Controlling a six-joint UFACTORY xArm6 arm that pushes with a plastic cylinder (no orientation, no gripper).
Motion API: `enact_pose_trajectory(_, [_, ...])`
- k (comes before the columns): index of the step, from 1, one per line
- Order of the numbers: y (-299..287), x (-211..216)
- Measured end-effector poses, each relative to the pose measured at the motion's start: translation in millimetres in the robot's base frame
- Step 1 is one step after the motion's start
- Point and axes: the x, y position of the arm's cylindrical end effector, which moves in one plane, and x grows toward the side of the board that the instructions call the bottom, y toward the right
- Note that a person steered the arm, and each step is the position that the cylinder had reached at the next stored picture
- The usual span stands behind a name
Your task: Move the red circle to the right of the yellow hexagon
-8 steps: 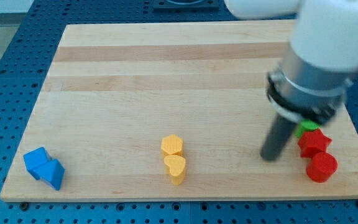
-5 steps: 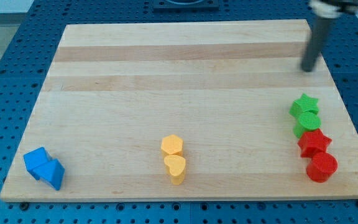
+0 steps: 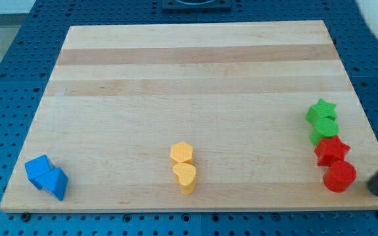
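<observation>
Because the red circle (image 3: 339,176) sits at the lower right of the frame, last in a column of touching blocks, it has to travel leftward across bare wood to reach the spot beside the yellow hexagon (image 3: 182,153), which stands at lower centre with a yellow heart (image 3: 185,177) touching it just below. My tip (image 3: 375,191) is down at the far right edge, just beside the circle on its right and slightly lower, not quite touching as far as I can tell. The tool is a plain rod (no jaws to open or close), so it grips nothing.

The circle looks like a small, rigid, light block that should slide readily on the smooth tabletop (image 3: 176,78). Being round, it will likely roll off a glancing push, so contact belongs on its right face, centred. The red star (image 3: 331,150) touches it above and could be dragged along.
</observation>
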Motion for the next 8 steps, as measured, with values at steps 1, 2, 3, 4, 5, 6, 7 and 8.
enact_pose_trajectory(1, [-31,-4])
enact_pose_trajectory(2, [-49,-4])
enact_pose_trajectory(3, [-72,-2])
enact_pose_trajectory(4, [-101,-15])
enact_pose_trajectory(5, [-134,-25])
enact_pose_trajectory(6, [-166,-32])
enact_pose_trajectory(7, [-182,-44])
enact_pose_trajectory(8, [-201,-77])
